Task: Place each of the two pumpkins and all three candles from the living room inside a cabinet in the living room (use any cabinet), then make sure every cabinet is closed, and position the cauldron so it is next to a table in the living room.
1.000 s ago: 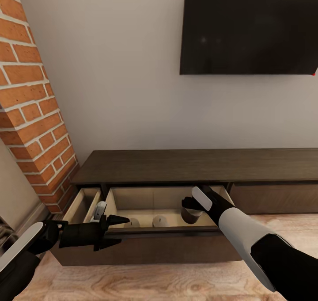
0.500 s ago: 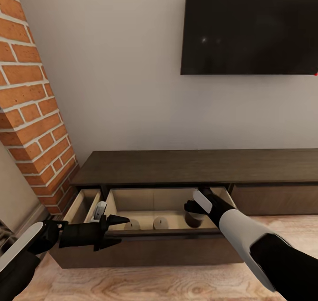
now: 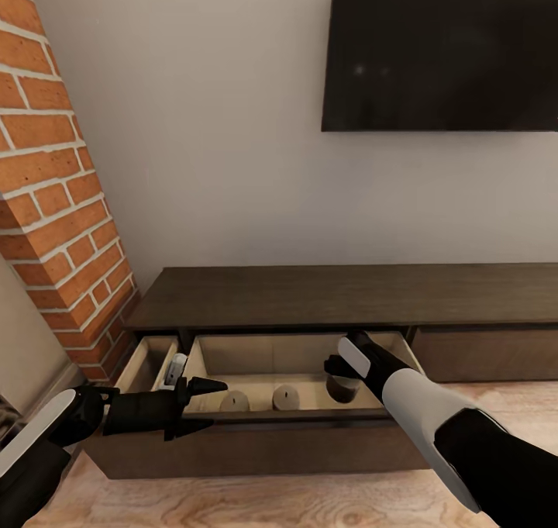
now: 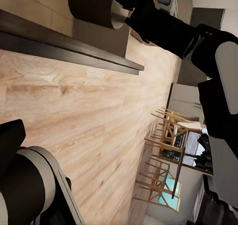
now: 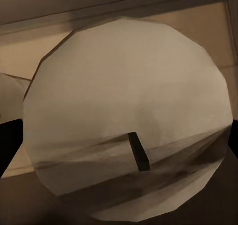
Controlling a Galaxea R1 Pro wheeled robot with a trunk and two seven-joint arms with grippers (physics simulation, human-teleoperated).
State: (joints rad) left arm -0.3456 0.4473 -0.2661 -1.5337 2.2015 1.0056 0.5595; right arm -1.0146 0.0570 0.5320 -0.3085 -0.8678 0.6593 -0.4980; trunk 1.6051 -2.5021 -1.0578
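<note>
The right pincer (image 3: 341,379) reaches down into the open middle drawer of the cabinet (image 3: 341,295) and is closed around a candle (image 3: 342,388), a short stubby cylinder that looks dark in the shade of the arm. In the right wrist view the same candle (image 5: 129,136) shows from above: a pale grey, faceted round top with a small dark wick at its middle, and the pale wood of the drawer behind it.

Two more candles stand on the drawer floor to the left of the right pincer, one (image 3: 286,397) nearer to it and one (image 3: 234,402) farther, both pale grey with rounded tops and tiny wicks, apart from each other.

The left pincer (image 3: 203,405) sits at the drawer's front left corner, its dark fingers spread apart with nothing between them. A narrower drawer is open just beyond it.
</note>
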